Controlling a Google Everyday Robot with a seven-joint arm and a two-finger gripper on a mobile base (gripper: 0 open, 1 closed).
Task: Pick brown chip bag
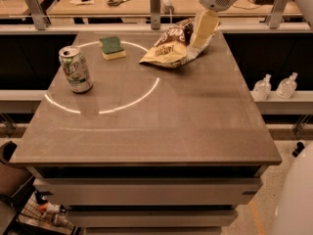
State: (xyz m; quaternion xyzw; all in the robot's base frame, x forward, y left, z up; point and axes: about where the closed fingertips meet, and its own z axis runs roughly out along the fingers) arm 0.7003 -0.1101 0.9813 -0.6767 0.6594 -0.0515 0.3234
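Observation:
The brown chip bag lies wrinkled on its side at the far middle of the grey table, tan end toward the left and dark brown end toward the back. My gripper hangs down from the white arm at the top of the view. It sits right at the bag's right end, over or touching its crinkled edge. It does not hold the bag.
A green-and-white soda can stands at the table's left. A green-and-yellow sponge lies at the far left of the bag. Two clear bottles stand on a ledge to the right. A rail and another table with scissors run behind.

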